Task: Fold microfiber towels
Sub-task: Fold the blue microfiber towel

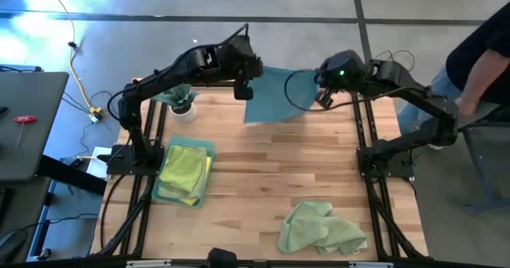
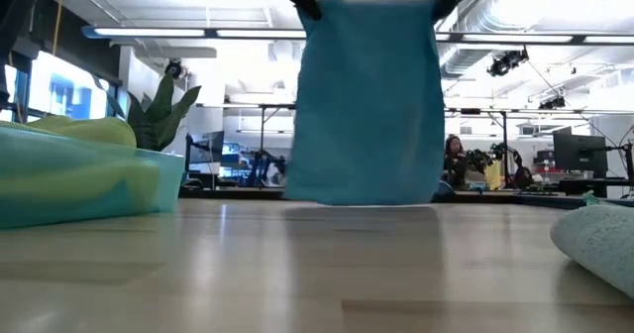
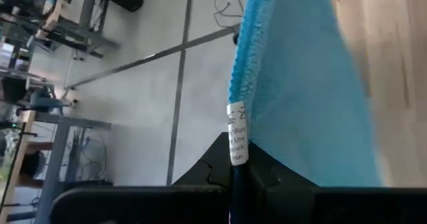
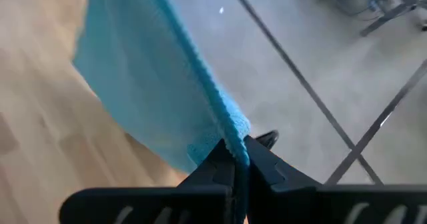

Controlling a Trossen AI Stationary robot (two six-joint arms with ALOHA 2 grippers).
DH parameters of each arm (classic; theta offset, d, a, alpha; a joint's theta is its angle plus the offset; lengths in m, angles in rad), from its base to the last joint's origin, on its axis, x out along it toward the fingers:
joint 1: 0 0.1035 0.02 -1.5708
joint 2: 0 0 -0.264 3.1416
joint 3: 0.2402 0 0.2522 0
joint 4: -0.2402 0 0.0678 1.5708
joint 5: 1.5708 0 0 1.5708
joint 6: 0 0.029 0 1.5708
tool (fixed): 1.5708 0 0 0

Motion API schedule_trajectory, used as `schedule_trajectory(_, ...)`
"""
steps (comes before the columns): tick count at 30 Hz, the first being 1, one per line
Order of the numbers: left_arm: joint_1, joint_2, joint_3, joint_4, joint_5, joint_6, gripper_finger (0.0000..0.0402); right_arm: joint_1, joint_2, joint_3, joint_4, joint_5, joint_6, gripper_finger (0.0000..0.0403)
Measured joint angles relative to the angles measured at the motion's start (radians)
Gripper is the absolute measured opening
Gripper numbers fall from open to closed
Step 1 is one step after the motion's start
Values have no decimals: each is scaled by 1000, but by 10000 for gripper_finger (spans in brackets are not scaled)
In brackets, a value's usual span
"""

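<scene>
1. A shallow teal tray (image 1: pixel 209 150) sits on the left half of the wooden table (image 1: pixel 263 172), and in it lies a folded yellow-green towel (image 1: pixel 182 168), soft and a bit rumpled on top. In the low view the tray's teal wall (image 2: pixel 59 189) stands at the left, the yellow-green cloth mounded above it.
2. Right behind the tray, a small white pot holds a spiky green plant (image 1: pixel 180 98), its stiff pointed leaves standing up near the table's far left corner.
3. Now the action: a sky blue towel (image 1: pixel 275 95) hangs in the air over the table's far edge, stretched flat like a sheet, with its lower hem just above the wood in the low view (image 2: pixel 367 100).
4. The left gripper (image 3: pixel 233 177) is pressed together on one top corner, pinching the fluffy hem right by its white care tag (image 3: pixel 237 141).
5. The right gripper (image 4: pixel 237 167) is clamped tight on the other top corner, the nubby blue edge running out from between its fingers.
6. Near the front right, a pale green towel (image 1: pixel 319 228) lies crumpled in a loose heap, plush and lumpy.
</scene>
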State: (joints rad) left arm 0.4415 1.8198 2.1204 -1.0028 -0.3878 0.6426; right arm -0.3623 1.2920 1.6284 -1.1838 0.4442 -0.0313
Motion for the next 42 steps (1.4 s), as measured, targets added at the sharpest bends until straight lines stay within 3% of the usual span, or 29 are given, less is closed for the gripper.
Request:
schedule_trajectory(6,17,0,0,-31,52,-78,0,-25,20,-15,-7,-56,69,0)
schedule_trajectory(11,-9,12,-32,-196,372,-289,0,21,38,-145,-27,-201,184,0)
schedule_trajectory(15,-71,21,-181,-228,403,-353,0,90,38,-294,-7,-352,295,0)
schedule_trajectory(20,-190,21,-387,-213,443,-428,0,223,38,-451,66,-447,437,0)
schedule_trajectory(25,-318,21,-485,-170,524,-518,0,371,38,-534,198,-631,564,0)
schedule_trajectory(29,-414,20,-507,-119,598,-579,0,475,38,-571,281,-645,650,0)
schedule_trajectory(33,-482,19,-530,-37,609,-643,0,543,38,-618,340,-627,708,0)
schedule_trajectory(42,-503,32,-582,26,582,-725,0,584,38,-702,395,-575,726,0)
